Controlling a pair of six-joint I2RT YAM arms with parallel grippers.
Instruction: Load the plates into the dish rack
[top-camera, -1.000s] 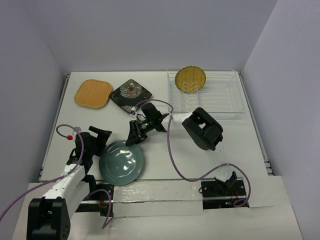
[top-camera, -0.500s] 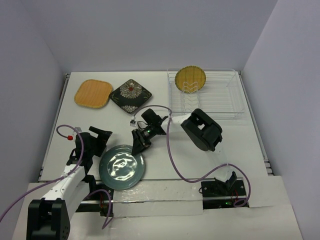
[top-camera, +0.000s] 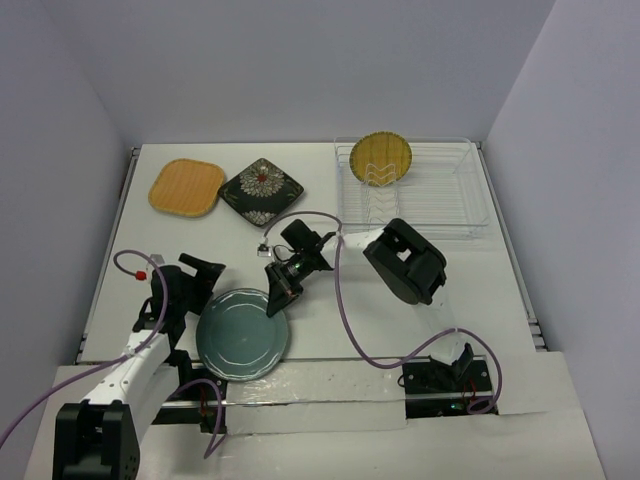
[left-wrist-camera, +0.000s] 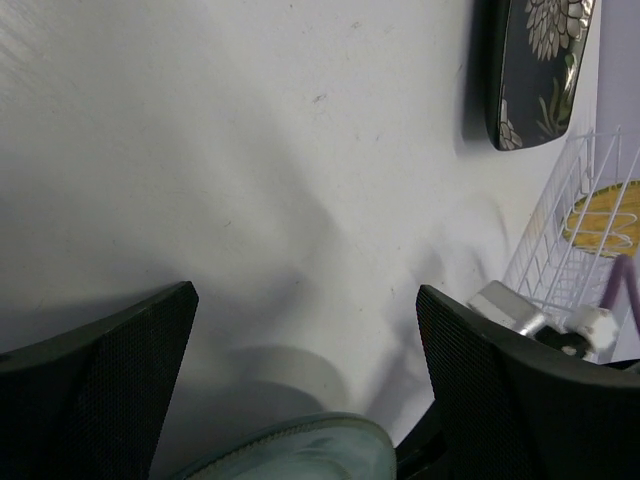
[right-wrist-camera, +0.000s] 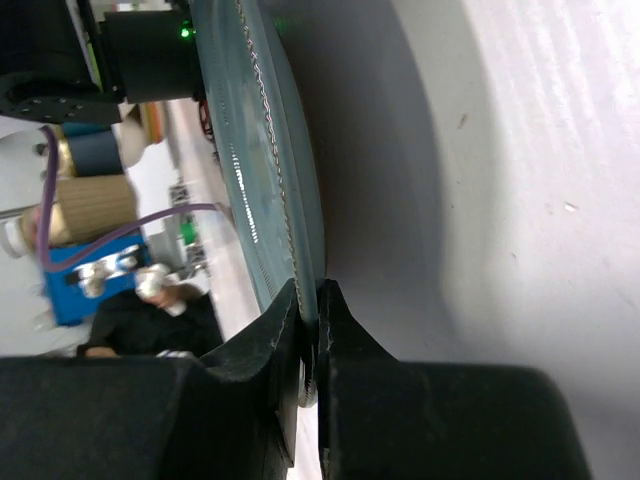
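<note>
Top view, dial centred on the table (top-camera: 330, 320). Orange plate (top-camera: 186, 187) lies flat at 10 o'clock. Black floral plate (top-camera: 262, 190) lies flat just beside it at 11, corner-on; the two are close, can't tell if touching. Dish rack (top-camera: 445, 212) sits at 1–2 o'clock against the far R edge. Yellow plate (top-camera: 381, 159) stands upright on edge in the rack's wire dividers, far L end. Teal plate (top-camera: 241, 334) is at 7 o'clock, near the front edge, well apart from the rack.

Btwn teal plate and rack: R arm's bulky black elbow link (top-camera: 405, 262) and its purple cable (top-camera: 345, 300), looping across the bare table down to the base. L arm's own purple cable (top-camera: 125, 262) arcs at 8 o'clock, off to the side.

Right gripper (top-camera: 277, 300) (right-wrist-camera: 310, 335): fingers (right-wrist-camera: 255, 365) pressed nearly together, pinching the teal plate's (right-wrist-camera: 260, 150) rim at its 1 o'clock edge. Wrist cam shows the plate edge-on w/ the rim wedged btwn the two tips. Shadow lies on the table alongside; can't tell how much of the plate rests on the surface.

Left gripper (top-camera: 205, 285) (left-wrist-camera: 305, 385): fingers (left-wrist-camera: 100, 390) spread wide, nothing btwn them. It sits just beside the teal plate's 10 o'clock rim. In its wrist cam the rim (left-wrist-camera: 300, 445) shows low btwn the tips; can't tell if there's contact. Same cam: black floral plate (left-wrist-camera: 530, 70) at 1 o'clock, rack wires (left-wrist-camera: 560, 255) and yellow plate (left-wrist-camera: 600, 215) at 3 o'clock.
</note>
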